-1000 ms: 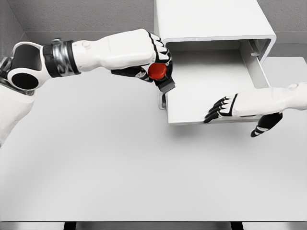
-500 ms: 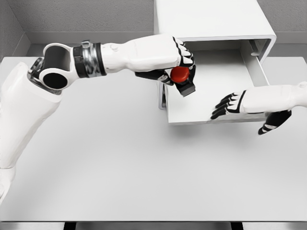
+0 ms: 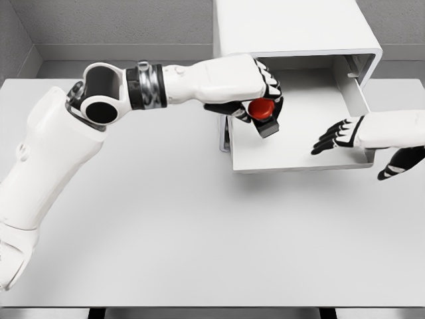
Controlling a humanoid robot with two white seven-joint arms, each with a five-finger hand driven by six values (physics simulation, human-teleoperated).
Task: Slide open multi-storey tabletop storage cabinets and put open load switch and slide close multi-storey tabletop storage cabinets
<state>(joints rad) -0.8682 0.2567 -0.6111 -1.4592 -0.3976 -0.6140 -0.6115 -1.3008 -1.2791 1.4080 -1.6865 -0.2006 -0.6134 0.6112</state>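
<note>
One drawer [image 3: 302, 149] stands open; left hand [image 3: 255, 90] fingers grip the switch [image 3: 261, 109] above it; right hand [image 3: 348, 131] fingers spread.

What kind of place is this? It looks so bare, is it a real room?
Probably not a real room: it looks like a computer-simulated test bench. A plain white table stands against bare grey walls, holding only a white storage cabinet with its drawer pulled open, all smooth and unmarked.

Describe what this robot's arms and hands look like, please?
Both arms are smooth white shells. The left arm has a round black-centred joint and a ribbed silver-and-black ring. The left hand and right hand are five-fingered, white-backed, with black fingers and pale bands at the knuckles. No cables show.
</note>
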